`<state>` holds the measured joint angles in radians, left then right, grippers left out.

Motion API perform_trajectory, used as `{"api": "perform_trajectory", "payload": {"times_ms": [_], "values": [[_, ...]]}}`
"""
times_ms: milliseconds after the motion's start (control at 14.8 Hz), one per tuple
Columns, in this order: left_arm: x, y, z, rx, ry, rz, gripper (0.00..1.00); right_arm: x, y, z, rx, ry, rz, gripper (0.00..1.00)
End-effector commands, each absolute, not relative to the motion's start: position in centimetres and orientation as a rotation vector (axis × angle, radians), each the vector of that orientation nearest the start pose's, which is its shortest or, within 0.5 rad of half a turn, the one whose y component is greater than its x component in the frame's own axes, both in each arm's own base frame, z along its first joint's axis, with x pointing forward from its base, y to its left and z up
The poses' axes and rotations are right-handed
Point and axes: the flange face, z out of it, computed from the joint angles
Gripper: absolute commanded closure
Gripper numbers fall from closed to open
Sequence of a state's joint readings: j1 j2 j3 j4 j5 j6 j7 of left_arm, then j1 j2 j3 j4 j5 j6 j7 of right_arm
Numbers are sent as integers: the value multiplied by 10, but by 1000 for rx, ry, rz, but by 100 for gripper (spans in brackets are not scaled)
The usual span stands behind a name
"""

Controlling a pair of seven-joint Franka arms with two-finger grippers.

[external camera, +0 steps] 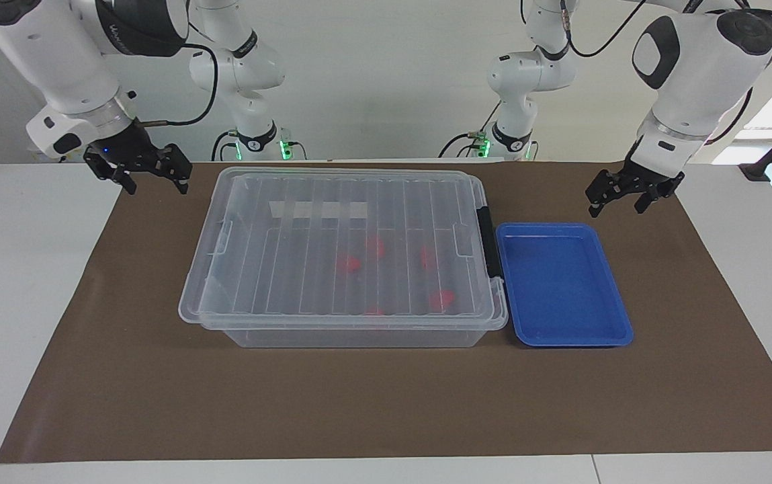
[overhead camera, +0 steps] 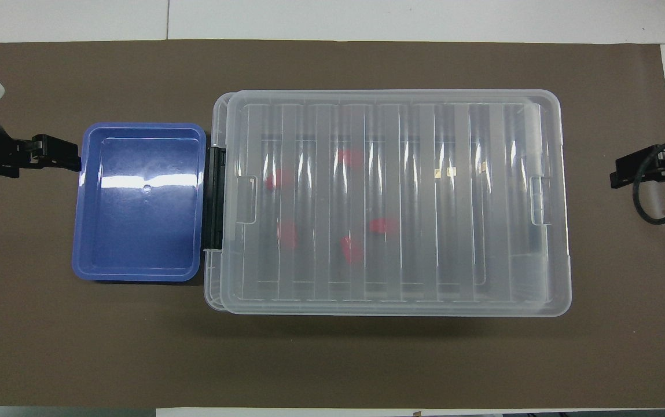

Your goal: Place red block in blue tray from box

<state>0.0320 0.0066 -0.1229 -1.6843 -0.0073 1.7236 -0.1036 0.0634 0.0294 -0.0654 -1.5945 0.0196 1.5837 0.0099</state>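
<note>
The box [external camera: 278, 296] is a large clear bin on the brown mat, with its ribbed lid [external camera: 332, 222] on. Its black latch handle [external camera: 490, 242] faces the blue tray [external camera: 564, 282]. Several red pieces [external camera: 349, 263] show blurred through the lid, and I cannot tell which is the red block. The tray sits empty beside the box, toward the left arm's end. My left gripper [external camera: 619, 205] hangs open and empty over the mat next to the tray's corner. My right gripper [external camera: 156, 183] hangs open and empty over the mat's edge by the box's other short side.
The brown mat [external camera: 157, 376] covers most of the white table [external camera: 16, 282]. In the overhead view the tray [overhead camera: 138, 260], the box lid [overhead camera: 401, 116], the left gripper [overhead camera: 57, 155] and the right gripper [overhead camera: 627, 172] all show. A black cable [overhead camera: 656, 191] loops by the right gripper.
</note>
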Motion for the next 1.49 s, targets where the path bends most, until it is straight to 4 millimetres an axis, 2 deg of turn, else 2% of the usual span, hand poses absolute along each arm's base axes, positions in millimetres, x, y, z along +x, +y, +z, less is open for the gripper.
{"api": "perform_trajectory", "payload": {"times_ms": [0,68,339,406,813,1016,1423], "values": [[560,-50,581,-3155,-22,-39,0,568,29,568,-3108,66,46,0],[560,-50,581,-3155,-22,-42,0,569,37,554,-3108,82,54,0],[560,-50,581,-3155,-22,-42,0,564,33,507,-3109,104,106,0],[560,-50,581,-3155,-22,-39,0,562,33,501,-3110,102,123,0],[560,-50,581,-3155,-22,-42,0,548,25,481,-3113,57,158,0],[560,-50,581,-3155,-22,-42,0,542,10,470,-3111,42,144,0],[560,-49,581,-3155,-24,-39,0,538,-1,462,-3108,66,168,0]]}}
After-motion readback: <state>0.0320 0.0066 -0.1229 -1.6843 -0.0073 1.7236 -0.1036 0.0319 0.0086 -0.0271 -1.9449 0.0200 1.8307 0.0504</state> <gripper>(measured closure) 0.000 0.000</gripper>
